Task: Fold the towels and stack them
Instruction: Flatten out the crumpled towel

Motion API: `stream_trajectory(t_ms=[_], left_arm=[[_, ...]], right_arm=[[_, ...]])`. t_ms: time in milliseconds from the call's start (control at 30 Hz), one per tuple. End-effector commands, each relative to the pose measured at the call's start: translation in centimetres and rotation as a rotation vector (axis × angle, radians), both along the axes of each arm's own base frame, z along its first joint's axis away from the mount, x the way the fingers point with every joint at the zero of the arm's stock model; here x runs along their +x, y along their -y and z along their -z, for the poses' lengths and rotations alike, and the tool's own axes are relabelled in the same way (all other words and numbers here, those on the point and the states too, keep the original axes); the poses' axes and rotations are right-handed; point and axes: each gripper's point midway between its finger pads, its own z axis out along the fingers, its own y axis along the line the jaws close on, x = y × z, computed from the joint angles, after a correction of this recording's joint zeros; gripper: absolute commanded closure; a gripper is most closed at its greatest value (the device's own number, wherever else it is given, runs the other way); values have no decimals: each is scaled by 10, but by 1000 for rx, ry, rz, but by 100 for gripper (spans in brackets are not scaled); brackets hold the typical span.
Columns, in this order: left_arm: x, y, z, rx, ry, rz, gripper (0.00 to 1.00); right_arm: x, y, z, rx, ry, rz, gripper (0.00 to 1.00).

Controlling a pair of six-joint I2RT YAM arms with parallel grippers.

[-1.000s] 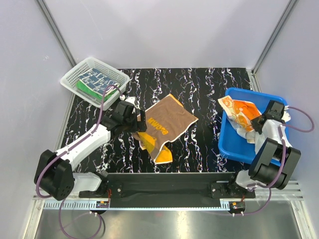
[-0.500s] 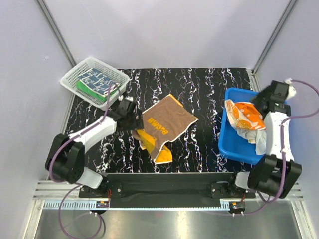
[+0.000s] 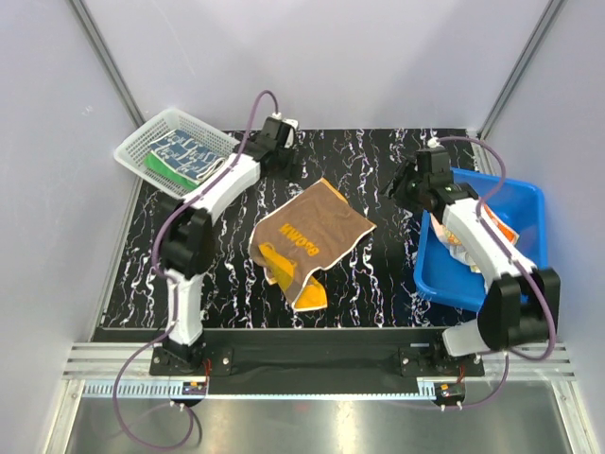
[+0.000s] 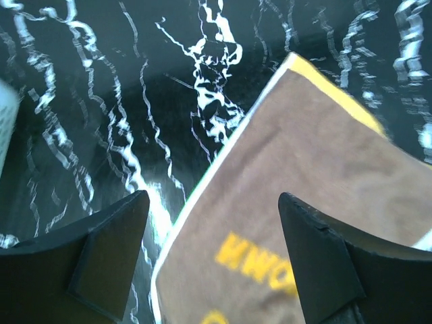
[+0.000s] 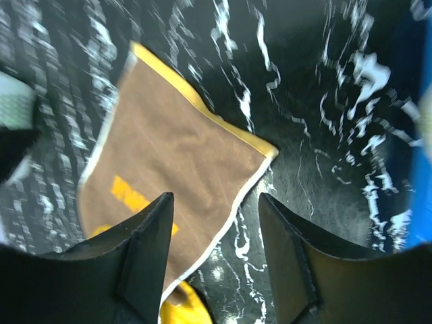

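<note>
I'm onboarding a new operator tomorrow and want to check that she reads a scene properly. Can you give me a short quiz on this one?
1. True or false: the orange towel lies in the blue tub.
2. What is in the white mesh basket? A) nothing B) a navy patterned towel on a green towel C) a yellow sponge
3. Is the left hand or the right hand gripping any cloth?

Key: 1 true. 2 B. 3 No: both hands are open above the brown towel and hold nothing.
</note>
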Motion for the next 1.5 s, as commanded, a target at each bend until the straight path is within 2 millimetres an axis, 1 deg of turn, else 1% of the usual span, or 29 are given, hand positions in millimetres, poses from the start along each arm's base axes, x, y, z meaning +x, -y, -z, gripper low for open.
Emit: stream_trajectory(t_ms=[0,133,200,233,367,400,500,533,567,600,667,700,733,767,800,867,933,967,1000,1033,1100,1133,1167,1200,1267,1300,1333,1400,1467], left_arm=[[4,-2,27,71,-75,61,19],[7,-7,65,133,-136,46,20],[6,-10,77,152,-156,39,20],[4,-13,91,169,-182,36,20],[-8,-12,116,157,-233,47,22],[-11,-10,119,148,-241,50,23],[-24,-7,128,107,-278,53,29],[-29,-8,128,95,-292,29,43],[-35,-9,130,92,-310,20,53],[-49,-14,141,87,-357,-20,61],[-60,-15,135,52,-364,-52,78],[-86,-20,151,39,-429,-63,82],[-88,-13,137,-20,-400,-84,85],[-99,-14,138,-37,-412,-91,88],[-119,-17,136,-50,-430,-115,89],[-137,-13,134,-102,-448,-114,89],[-160,-11,126,-152,-460,-123,80],[-164,-10,120,-173,-454,-122,76],[-163,-9,105,-199,-418,-118,61],[-156,-14,97,-182,-381,-134,50],[-141,-30,85,-118,-342,-155,42],[-118,-33,67,-108,-284,-172,42],[-107,-43,64,-76,-269,-200,42],[-97,-59,71,-40,-282,-229,42],[-71,-66,62,-44,-237,-237,44],[-64,-74,70,-30,-254,-236,44],[-60,-78,72,-20,-259,-242,46],[-48,-87,77,13,-255,-256,46],[-42,-79,80,-18,-242,-208,46]], right_arm=[[8,-10,31,15,-50,16,41],[18,-19,67,2,-108,-4,43],[17,-26,79,-17,-142,-18,43],[15,-26,90,-27,-171,-13,42],[3,-39,119,-29,-233,-17,41],[4,-36,124,-43,-235,3,41],[3,-30,140,-65,-251,46,41],[3,-27,146,-77,-259,60,41],[4,-26,148,-84,-265,68,41],[4,-25,150,-85,-267,76,41],[7,-25,156,-91,-262,81,42],[9,-25,159,-89,-258,76,44],[10,-25,161,-91,-255,72,45],[15,-29,161,-82,-235,50,46],[17,-33,161,-75,-220,26,46],[21,-44,158,-57,-194,-49,46],[23,-55,150,-38,-171,-136,46],[25,-59,147,-31,-157,-166,46],[25,-62,144,-28,-150,-191,47],[27,-65,141,-26,-143,-219,47],[29,-73,136,-10,-129,-273,47],[32,-82,133,11,-117,-332,47],[33,-86,133,21,-120,-354,47],[41,-92,125,32,-102,-369,47],[44,-99,135,44,-129,-406,46],[53,-102,127,37,-101,-434,47],[52,-104,140,36,-135,-451,47],[63,-107,137,29,-121,-469,47],[65,-109,147,14,-141,-498,48]])
